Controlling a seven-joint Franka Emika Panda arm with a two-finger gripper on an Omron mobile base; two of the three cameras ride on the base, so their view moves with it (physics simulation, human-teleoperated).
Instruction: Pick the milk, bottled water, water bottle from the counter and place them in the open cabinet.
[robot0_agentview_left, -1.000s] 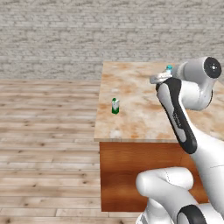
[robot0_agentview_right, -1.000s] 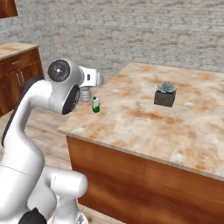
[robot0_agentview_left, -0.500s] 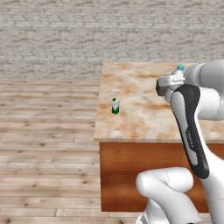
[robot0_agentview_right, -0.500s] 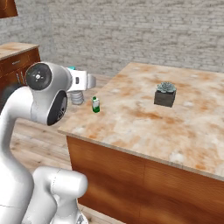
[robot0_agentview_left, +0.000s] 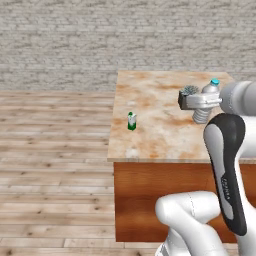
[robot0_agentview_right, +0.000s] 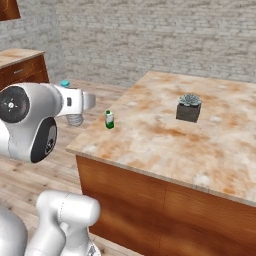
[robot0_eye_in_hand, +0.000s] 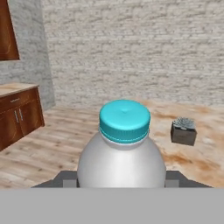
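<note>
My gripper (robot0_agentview_right: 73, 106) is shut on the bottled water (robot0_eye_in_hand: 122, 157), a silvery-white bottle with a blue cap (robot0_agentview_left: 215, 82), and holds it upright in the air. In the right base view the bottle (robot0_agentview_right: 74, 119) hangs just past the counter's left edge. The milk (robot0_agentview_left: 131, 121), a small green-and-white carton, stands on the beige marble counter (robot0_agentview_left: 160, 135) near that edge, also seen as the carton (robot0_agentview_right: 109, 119) just right of the gripper. The water bottle is out of view. A corner of a reddish-brown wall cabinet (robot0_eye_in_hand: 8, 30) shows at upper left; whether it is open I cannot tell.
A small potted succulent (robot0_agentview_right: 189, 107) in a dark square pot sits mid-counter. Low wooden cupboards (robot0_eye_in_hand: 17, 116) with a stone top stand at the left against the brick wall. Wooden plank floor (robot0_agentview_left: 55, 150) lies open left of the island.
The arm has swung back and sideways with the bottle in its grip, carrying it from over the counter to beyond its edge. The milk and the plant stayed put.
</note>
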